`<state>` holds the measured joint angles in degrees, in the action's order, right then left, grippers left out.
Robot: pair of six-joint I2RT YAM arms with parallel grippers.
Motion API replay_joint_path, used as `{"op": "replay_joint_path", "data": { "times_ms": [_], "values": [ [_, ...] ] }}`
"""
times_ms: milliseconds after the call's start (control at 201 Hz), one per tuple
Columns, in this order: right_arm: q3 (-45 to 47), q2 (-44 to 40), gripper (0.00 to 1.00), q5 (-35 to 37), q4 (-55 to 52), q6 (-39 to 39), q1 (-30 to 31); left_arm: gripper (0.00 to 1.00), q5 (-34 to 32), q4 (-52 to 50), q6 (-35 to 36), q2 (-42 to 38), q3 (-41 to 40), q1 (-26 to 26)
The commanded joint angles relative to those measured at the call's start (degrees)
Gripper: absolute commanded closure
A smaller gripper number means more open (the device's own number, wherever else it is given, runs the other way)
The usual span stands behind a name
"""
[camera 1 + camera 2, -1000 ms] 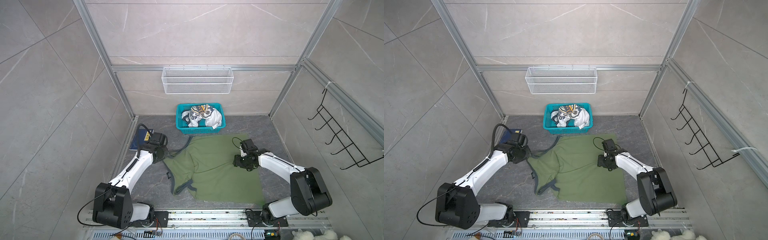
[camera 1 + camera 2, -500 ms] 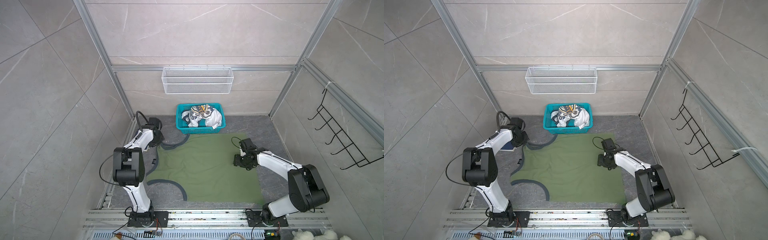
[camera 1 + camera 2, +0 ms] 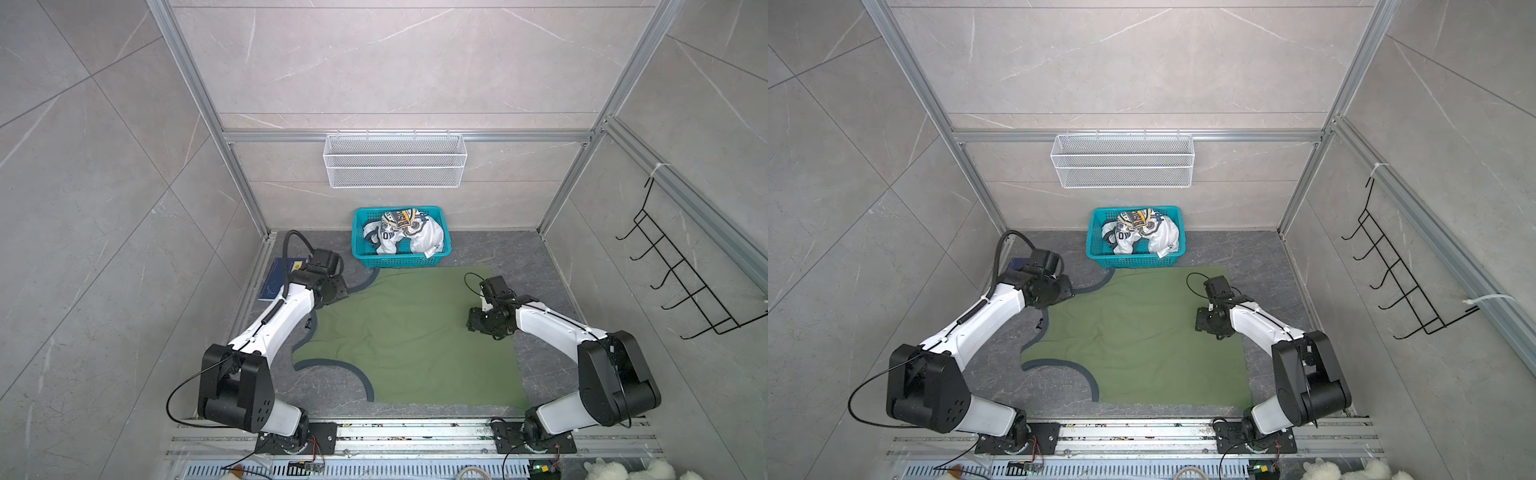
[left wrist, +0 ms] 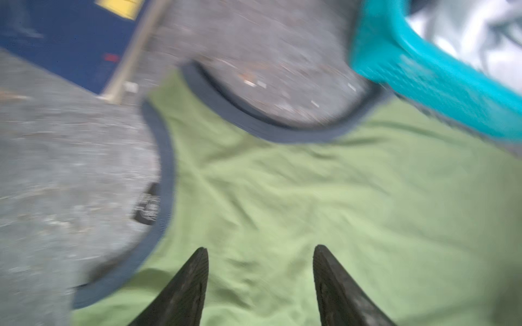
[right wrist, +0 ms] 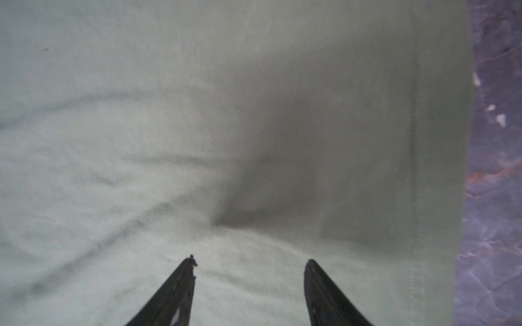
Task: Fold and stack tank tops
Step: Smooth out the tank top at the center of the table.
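Left claw [image 4: 260, 251] hangs parted and empty over the shoulder end of the olive green tank top [image 3: 407, 332], spread flat on the grey floor [image 3: 478, 249], right claw [image 5: 250, 261] likewise agape over its hem, while the white tank top [image 3: 424, 239] lies crumpled in the teal basket [image 3: 399, 261].

- On the counter [image 3: 490, 249], centre: spread tank top [image 3: 411, 332] lies flat, straps to the left, hem to the right.
- The basket [image 3: 399, 261] stands just behind it, near the back wall, with the second tank top [image 3: 428, 239] bunched inside.
- The book [image 3: 272, 282] lies rear left, by the left wall.
- The left end effector [image 4: 260, 251] is over the spread tank top's rear-left corner.
- The right end effector [image 5: 250, 259] is over its right part, near the hem.
- The wire shelf [image 3: 395, 166] hangs on the back wall, above the basket.
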<state>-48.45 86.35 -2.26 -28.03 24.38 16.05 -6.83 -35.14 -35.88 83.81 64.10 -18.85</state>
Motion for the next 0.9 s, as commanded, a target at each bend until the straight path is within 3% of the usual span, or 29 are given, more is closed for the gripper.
{"op": "replay_joint_path", "data": {
  "times_ms": [0,174,448,483,547,677,712,891],
  "values": [
    [-0.58,-1.09,0.36,-2.62,0.33,1.00,-0.14,0.38,3.67,4.26,-3.50,0.29,-6.58,-1.44],
    [1.41,-0.66,0.30,-4.77,1.42,2.13,-0.12,0.35,5.86,11.01,-4.34,-1.45,-15.95,-1.23],
    [4.24,-0.86,0.30,-4.39,0.70,4.52,-2.83,0.34,7.21,15.87,-5.26,-4.35,-28.66,-0.10],
    [4.79,-1.04,0.21,-4.84,0.65,4.78,-4.19,0.33,7.14,15.58,-5.30,-5.30,-29.95,0.08],
    [5.32,-1.26,0.19,-5.47,0.19,4.65,-5.92,0.33,8.25,15.09,-5.56,-7.37,-32.00,0.20],
    [5.73,-2.50,0.08,-3.04,-1.56,4.33,-6.46,0.34,8.16,8.77,-8.92,-14.48,-34.72,0.14],
    [6.12,-3.00,0.01,-2.89,-1.87,4.49,-6.47,0.34,7.36,7.19,-10.25,-16.94,-36.27,0.13],
    [9.04,-5.75,0.01,-4.27,-1.40,5.80,-6.47,0.34,6.19,3.81,-15.07,-30.85,-44.37,0.09]
  ]
}}
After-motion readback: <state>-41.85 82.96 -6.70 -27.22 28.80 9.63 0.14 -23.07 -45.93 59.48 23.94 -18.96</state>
